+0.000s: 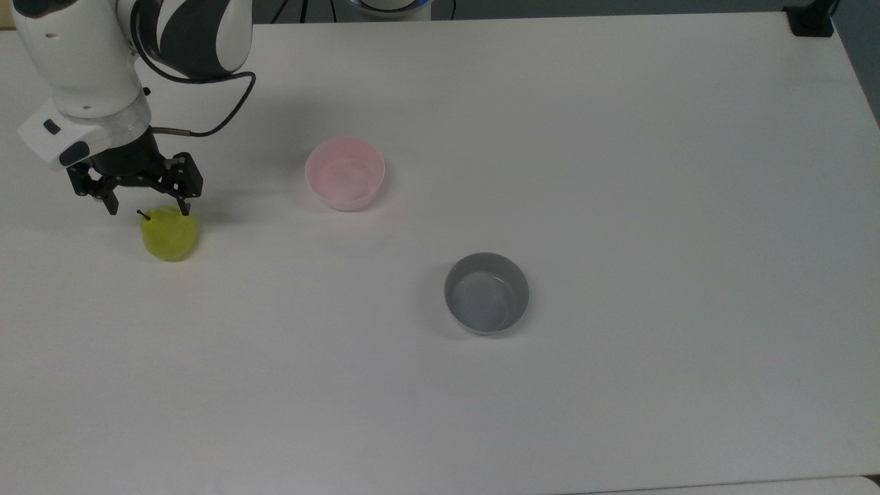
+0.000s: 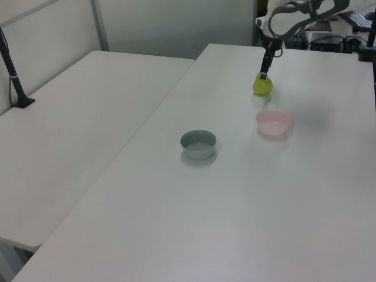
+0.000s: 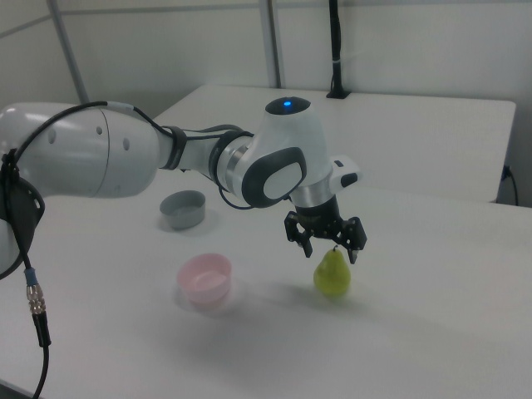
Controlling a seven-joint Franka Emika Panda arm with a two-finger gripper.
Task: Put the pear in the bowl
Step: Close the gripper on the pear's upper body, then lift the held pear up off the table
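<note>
Directly under the tool (image 1: 148,209): pear (image 1: 169,235) upright on the white tabletop (image 1: 619,172), stem between the spread, empty fingers | toward the top view's right of the tool: pink bowl (image 1: 345,172), well apart | farther that way: grey bowl (image 1: 487,293)

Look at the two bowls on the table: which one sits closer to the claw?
The pink bowl. It stands much nearer the claw, which hangs open over the pear; the grey bowl sits farther off, beyond the pink one.
</note>
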